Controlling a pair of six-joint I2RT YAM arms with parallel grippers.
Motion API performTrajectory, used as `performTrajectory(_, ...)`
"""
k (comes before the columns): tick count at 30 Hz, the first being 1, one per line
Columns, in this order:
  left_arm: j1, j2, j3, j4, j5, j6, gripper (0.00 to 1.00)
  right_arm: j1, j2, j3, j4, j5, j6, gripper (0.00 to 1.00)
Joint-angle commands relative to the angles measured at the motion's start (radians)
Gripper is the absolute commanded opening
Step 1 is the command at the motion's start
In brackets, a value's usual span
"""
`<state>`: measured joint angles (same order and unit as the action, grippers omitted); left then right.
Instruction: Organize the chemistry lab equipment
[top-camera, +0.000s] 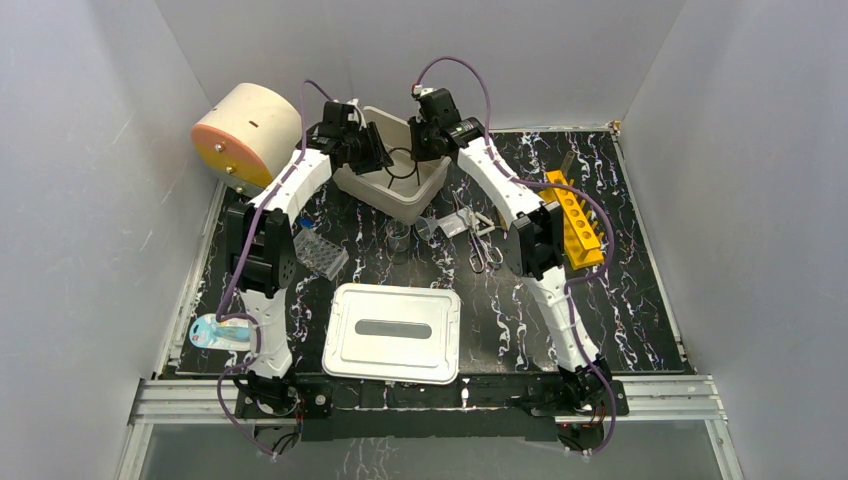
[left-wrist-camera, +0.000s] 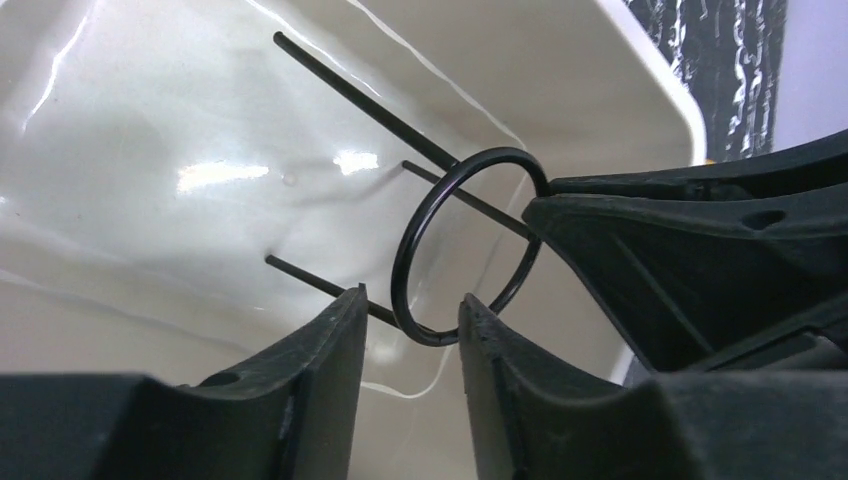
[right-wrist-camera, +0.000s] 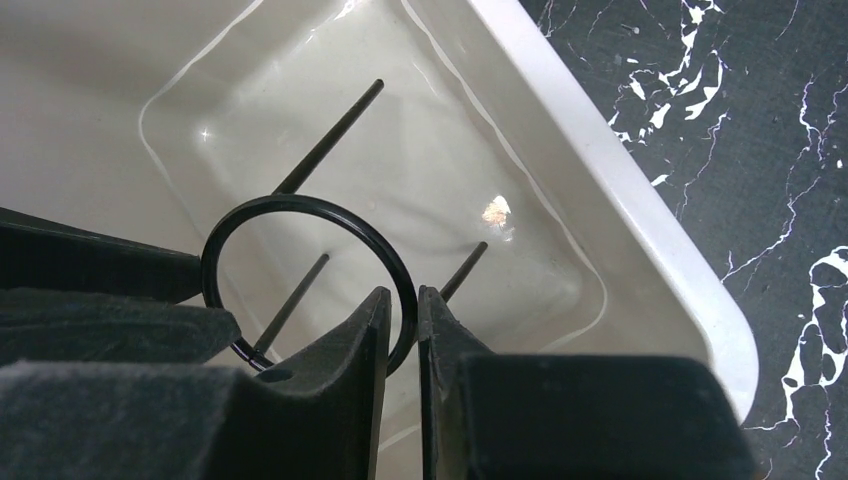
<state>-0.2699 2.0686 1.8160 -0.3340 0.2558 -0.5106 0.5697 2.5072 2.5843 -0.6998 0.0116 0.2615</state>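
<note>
The black wire ring stand (top-camera: 402, 166) hangs inside the cream bin (top-camera: 420, 206) at the back centre, its three legs pointing down toward the bin floor. My right gripper (top-camera: 425, 140) is shut on the ring's wire, seen in the right wrist view (right-wrist-camera: 402, 292) with the stand (right-wrist-camera: 330, 138) below it. My left gripper (top-camera: 378, 150) is open. In the left wrist view its jaws (left-wrist-camera: 412, 297) stand either side of the ring's lower edge without pinching the stand (left-wrist-camera: 370, 104).
Metal scissors (top-camera: 487, 250), a clear beaker (top-camera: 400, 237) and a funnel (top-camera: 430, 228) lie in front of the bin. A yellow rack (top-camera: 578, 215) is at the right. A white lid (top-camera: 392, 332), a clear tray (top-camera: 320, 252) and a cream cylinder (top-camera: 245, 135) are nearby.
</note>
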Motion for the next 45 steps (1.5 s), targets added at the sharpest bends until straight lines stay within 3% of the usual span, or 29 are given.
performTrajectory(1,0.005,0.007,0.048,-0.01,0.007,0.001,0.32,-0.007,-0.02,0.05,0.039,-0.005,0.022,0.25)
performTrajectory(5,0.005,0.036,0.074,-0.023,-0.024,0.016,0.22,-0.011,-0.034,0.049,0.036,-0.005,0.042,0.32)
performTrajectory(10,0.01,0.098,0.147,-0.078,-0.042,0.011,0.19,-0.026,-0.091,0.041,0.026,-0.005,0.072,0.44)
performTrajectory(21,0.018,0.184,0.221,-0.113,0.134,-0.059,0.17,-0.044,-0.413,-0.252,0.126,-0.005,0.106,0.51)
performTrajectory(30,0.018,0.18,0.215,-0.137,0.309,-0.181,0.16,-0.045,-0.573,-0.428,0.108,0.026,0.124,0.52)
performTrajectory(35,0.018,0.165,0.286,-0.17,0.233,-0.143,0.26,-0.045,-0.637,-0.54,0.102,0.038,0.129,0.52)
performTrajectory(39,0.026,0.157,0.339,-0.213,0.111,-0.102,0.42,-0.044,-0.681,-0.61,0.099,0.034,0.144,0.52)
performTrajectory(45,0.031,0.125,0.373,-0.217,0.046,-0.076,0.65,-0.044,-0.745,-0.712,0.085,0.063,0.147,0.52)
